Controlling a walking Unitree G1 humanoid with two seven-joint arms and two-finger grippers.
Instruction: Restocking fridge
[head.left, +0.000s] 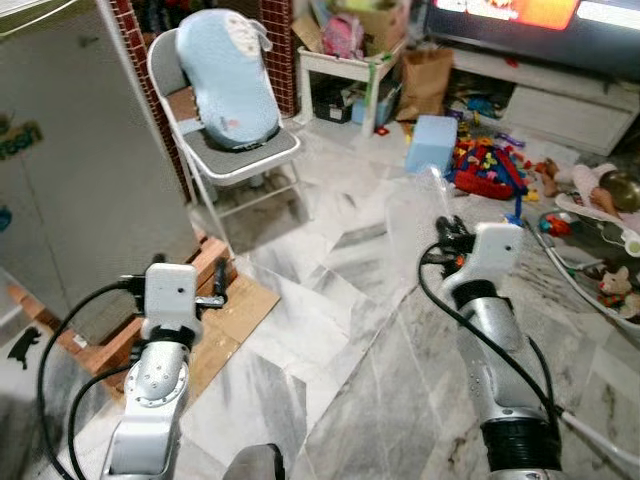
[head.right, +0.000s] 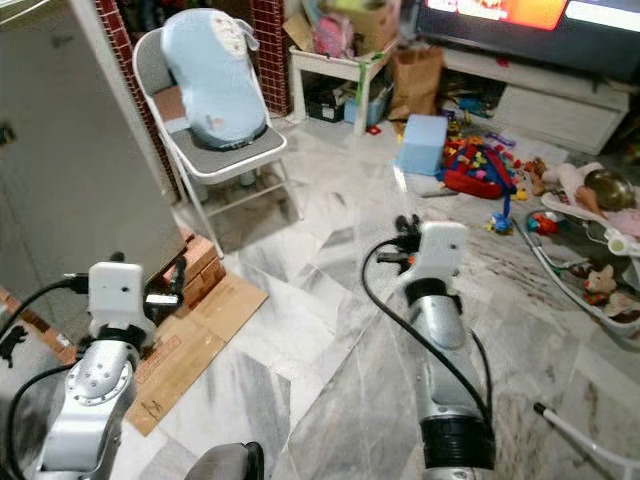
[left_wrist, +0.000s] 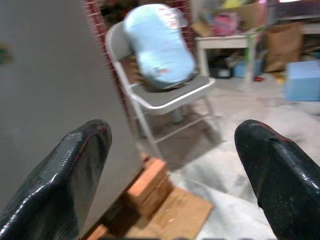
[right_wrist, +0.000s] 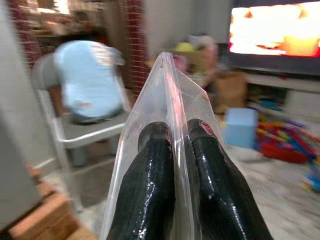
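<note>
A clear, stiff plastic container (right_wrist: 167, 125) is being held up in front of the robot, above the marble floor (head.left: 330, 330), well apart from the fridge (head.left: 80, 160) standing at the robot's left. It is being pinched by the right gripper (right_wrist: 172, 150), whose two black fingers (right_wrist: 150, 185) are being pressed together with the container's wall clamped between them. No contents can be made out through the plastic, so the container is being judged light but stiff: it is likely to keep its shape, and the smooth plastic is likely to slip if the pinch is eased. It is being judged likely to crack if knocked or dropped. The pinch is being applied low on the flat of the container, with the pointed top standing free above the fingertips; a hold near a stiffer seam or edge is being judged the surest.

The left gripper (left_wrist: 175, 165) is being held with its fingers spread wide and nothing between them, facing the grey fridge wall, the bricks (left_wrist: 150, 185) under it and a sheet of cardboard (head.left: 235, 310). Beyond, a folding chair (head.left: 215, 150) is carrying a pale blue cushion (head.left: 228, 78), and toys (head.left: 490, 165) are lying scattered below a lit television (head.left: 540, 20).
</note>
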